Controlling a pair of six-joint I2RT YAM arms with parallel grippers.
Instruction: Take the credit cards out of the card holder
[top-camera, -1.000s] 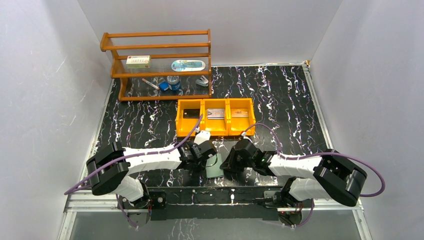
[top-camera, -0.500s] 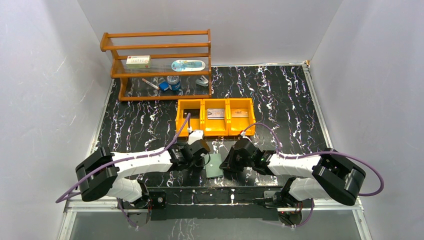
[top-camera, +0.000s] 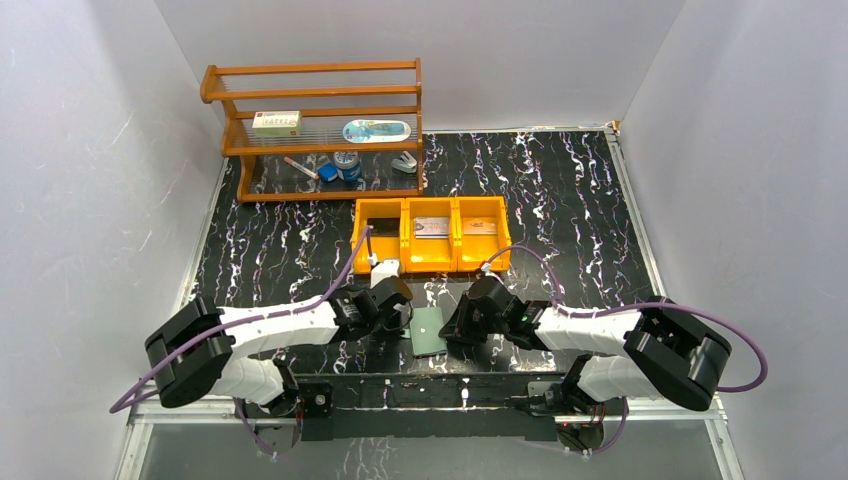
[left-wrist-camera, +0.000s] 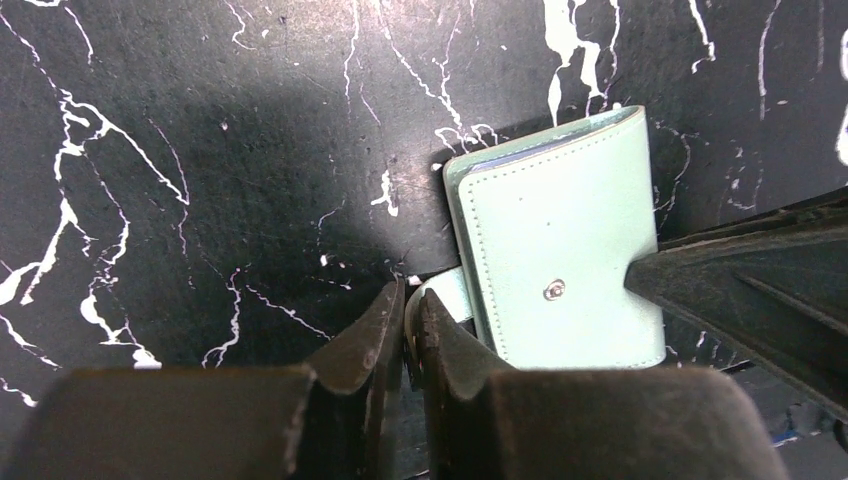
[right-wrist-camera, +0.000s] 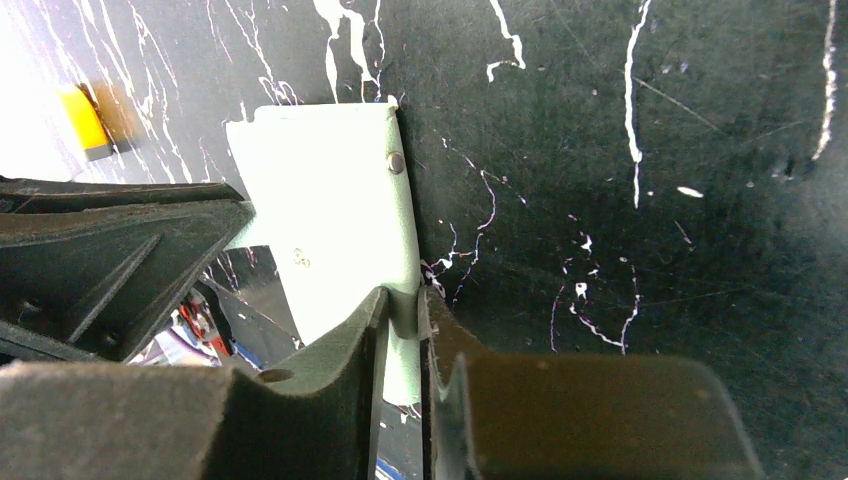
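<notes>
In the upper left of the top view stands an orange-brown wooden slatted rack (top-camera: 310, 92), with a white box with red print (top-camera: 277, 122) on its middle shelf. Right of it, near the centre of the black, white-veined marble-look table top (top-camera: 570, 200), sits an orange three-compartment plastic tray (top-camera: 450, 264). A thin black plastic card (top-camera: 383, 226) lies in its left compartment, a silver-grey plastic card (top-camera: 432, 227) in the middle one and a tan plastic card (top-camera: 480, 227) in the right one. Below the tray, toward the bottom edge of the table, the left gripper (left-wrist-camera: 405, 312) reaches in from the left. Its jaws are pressed together on the small closure strap that sticks out from the left side of the flat, pale-green stitched card holder (top-camera: 429, 333). The holder lies on the table between the two grippers, apart from the tray, with a metal snap stud on its upper face. From the right the right gripper (right-wrist-camera: 402, 308) meets it, jaws clamped on the holder's thin right edge.
</notes>
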